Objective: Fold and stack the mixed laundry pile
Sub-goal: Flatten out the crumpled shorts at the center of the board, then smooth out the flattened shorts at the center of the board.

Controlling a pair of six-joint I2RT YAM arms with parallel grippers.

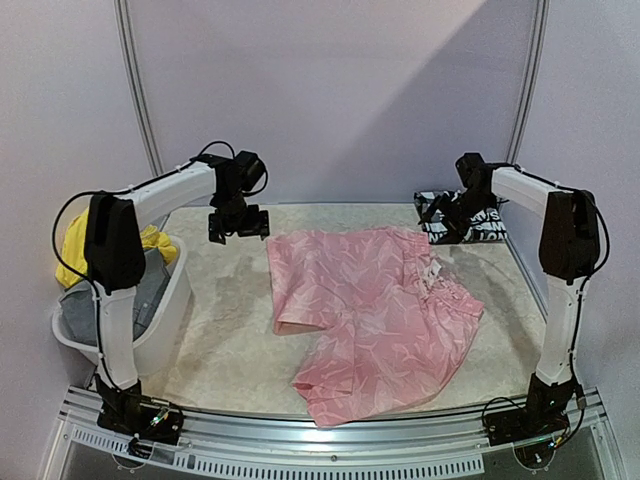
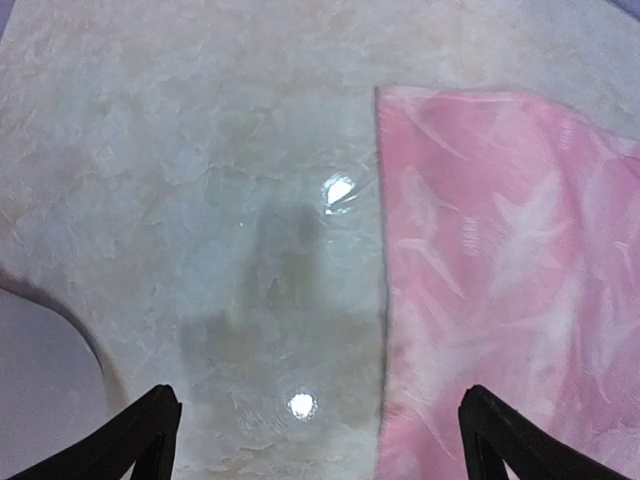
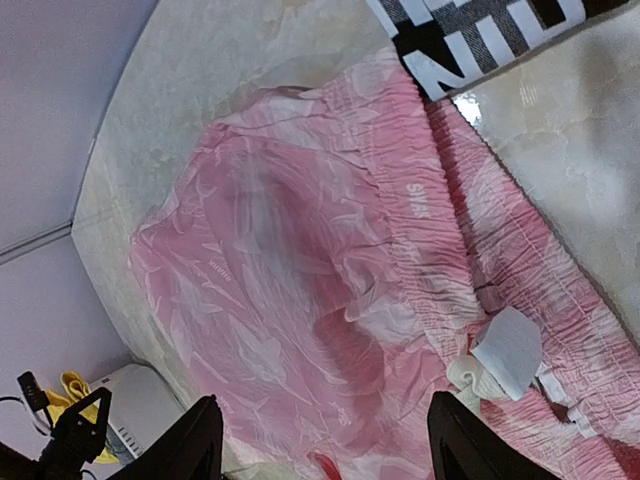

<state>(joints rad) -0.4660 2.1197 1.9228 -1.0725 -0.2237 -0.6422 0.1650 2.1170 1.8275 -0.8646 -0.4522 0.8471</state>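
Pink shorts [image 1: 370, 310], waistband right, legs leftward, left end effector [image 1: 238, 232], right end effector [image 1: 445, 222] both apart

The pink piece [image 1: 375, 320] has a pale, feathery print and small white letters. The checked shirt [image 1: 482, 225] is black and white, with white lettering. The basket [image 1: 165, 335] is white, and there are a bright yellow garment [image 1: 70, 250] and a grey garment [image 1: 150, 285]. The table [image 1: 220, 310] is marbled beige.

Left arm [image 1: 116, 335]: had white links, black joint housings.
Right arm [image 1: 560, 322]: looked the same.
Cables [image 1: 55, 228]: were black, looped loosely.
Left gripper [image 1: 239, 233]: was black, wedge-fingered.
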